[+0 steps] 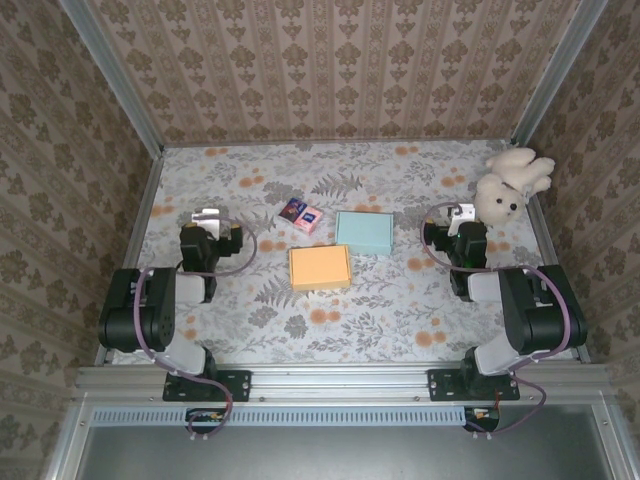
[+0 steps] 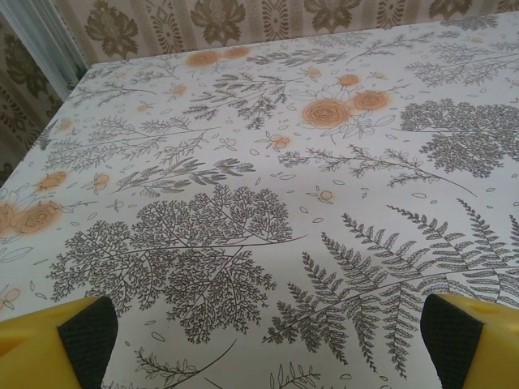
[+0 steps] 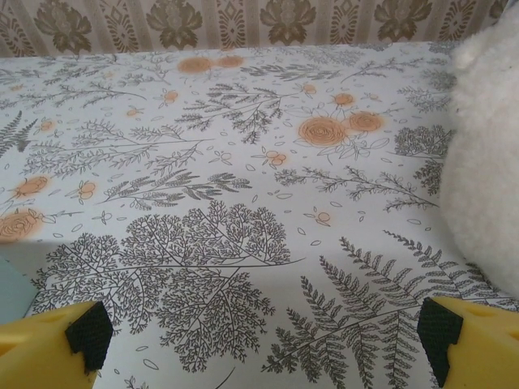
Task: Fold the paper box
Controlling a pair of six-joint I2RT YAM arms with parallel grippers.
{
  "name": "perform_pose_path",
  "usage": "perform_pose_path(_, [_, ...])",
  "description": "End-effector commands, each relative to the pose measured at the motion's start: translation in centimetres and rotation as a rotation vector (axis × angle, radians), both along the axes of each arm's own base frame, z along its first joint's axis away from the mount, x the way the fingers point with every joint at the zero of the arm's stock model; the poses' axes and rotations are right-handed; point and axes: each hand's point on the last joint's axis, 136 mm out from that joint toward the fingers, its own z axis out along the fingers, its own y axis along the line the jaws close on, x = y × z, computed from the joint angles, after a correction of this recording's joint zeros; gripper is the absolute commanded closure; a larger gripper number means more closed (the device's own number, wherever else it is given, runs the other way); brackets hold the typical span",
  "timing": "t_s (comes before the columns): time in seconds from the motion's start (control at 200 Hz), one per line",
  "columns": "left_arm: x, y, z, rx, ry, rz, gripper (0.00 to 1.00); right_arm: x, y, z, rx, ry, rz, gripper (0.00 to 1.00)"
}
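An orange paper box (image 1: 320, 268) lies flat at the middle of the table. A light blue paper box (image 1: 364, 231) lies just behind it to the right, and a corner of it (image 3: 11, 293) shows at the left edge of the right wrist view. My left gripper (image 1: 205, 217) hovers at the left side of the table, well clear of both boxes. It is open (image 2: 268, 348), with bare tablecloth between its yellow fingers (image 2: 49, 344). My right gripper (image 1: 461, 213) is to the right of the blue box, also open (image 3: 263, 340) and holding nothing.
A white plush bear (image 1: 510, 183) sits at the back right, close beside my right gripper and large at the right edge (image 3: 486, 162). Small pink and blue packets (image 1: 302, 214) lie behind the orange box. Patterned walls enclose the floral table (image 1: 350, 330).
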Motion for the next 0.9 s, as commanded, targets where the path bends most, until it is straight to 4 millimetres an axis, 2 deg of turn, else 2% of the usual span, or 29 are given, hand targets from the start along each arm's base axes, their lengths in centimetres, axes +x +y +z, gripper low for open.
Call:
perform_pose_path(0.0, [0.26, 1.13, 0.60, 0.008, -0.012, 0.054, 0.00, 0.37, 0.35, 0.65, 0.005, -0.020, 0.012, 0.00])
perform_pose_path(0.895, [0.18, 0.70, 0.68, 0.022, -0.018, 0.041, 0.00, 0.34, 0.33, 0.61, 0.005, -0.019, 0.012, 0.00])
